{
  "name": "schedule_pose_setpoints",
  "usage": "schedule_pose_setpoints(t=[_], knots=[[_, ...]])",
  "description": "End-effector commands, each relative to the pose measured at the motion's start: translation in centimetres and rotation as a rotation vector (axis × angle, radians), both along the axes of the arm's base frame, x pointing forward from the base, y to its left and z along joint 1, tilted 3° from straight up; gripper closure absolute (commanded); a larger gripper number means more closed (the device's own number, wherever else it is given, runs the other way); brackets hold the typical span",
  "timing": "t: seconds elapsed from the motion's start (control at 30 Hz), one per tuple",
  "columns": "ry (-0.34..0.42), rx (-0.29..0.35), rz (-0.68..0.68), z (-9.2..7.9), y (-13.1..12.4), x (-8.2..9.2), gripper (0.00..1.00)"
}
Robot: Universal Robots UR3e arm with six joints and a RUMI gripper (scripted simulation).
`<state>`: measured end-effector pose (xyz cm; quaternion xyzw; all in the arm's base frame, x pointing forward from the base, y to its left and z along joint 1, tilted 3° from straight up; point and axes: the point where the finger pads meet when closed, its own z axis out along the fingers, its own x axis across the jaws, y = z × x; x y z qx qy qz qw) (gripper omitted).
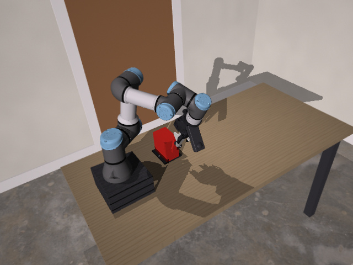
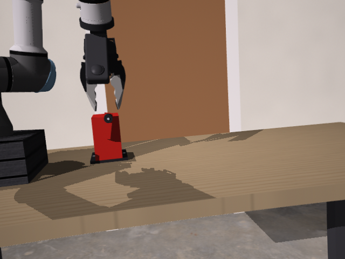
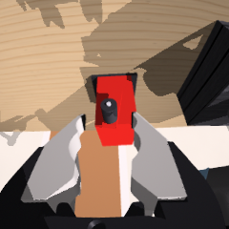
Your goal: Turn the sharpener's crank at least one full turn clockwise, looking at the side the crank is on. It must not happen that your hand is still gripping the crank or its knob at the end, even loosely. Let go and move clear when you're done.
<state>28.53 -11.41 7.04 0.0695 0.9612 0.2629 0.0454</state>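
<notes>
The red sharpener (image 1: 162, 142) (image 2: 105, 142) (image 3: 114, 129) stands upright on a small black base plate (image 2: 95, 159) on the wooden table (image 1: 256, 133). Its black crank knob (image 2: 107, 117) (image 3: 109, 111) sits near the top of the side that faces the exterior view. My gripper (image 1: 178, 141) (image 2: 106, 107) (image 3: 108, 114) hangs just above the top of the sharpener, fingers pointing down. The fingers stand partly apart with nothing between them. In the wrist view the knob shows between the two finger tips but farther off, apart from both.
The arm's black pedestal (image 1: 122, 185) (image 2: 19, 156) (image 3: 210, 81) stands close to the left of the sharpener. The table's front edge (image 2: 194, 211) runs below, and a dark leg (image 1: 320, 179) stands at the right. Walls and a brown door (image 2: 167, 69) lie behind.
</notes>
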Motion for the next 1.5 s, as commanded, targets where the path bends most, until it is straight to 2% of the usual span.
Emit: schedule_pose_setpoints(t=[0.0, 0.4, 1.47], knots=[[0.0, -0.001, 0.001, 1.0, -0.6, -0.1, 0.68], [0.0, -0.001, 0.001, 3.3, -1.9, -0.4, 0.68], [0.0, -0.001, 0.001, 3.3, -1.9, -0.4, 0.68]])
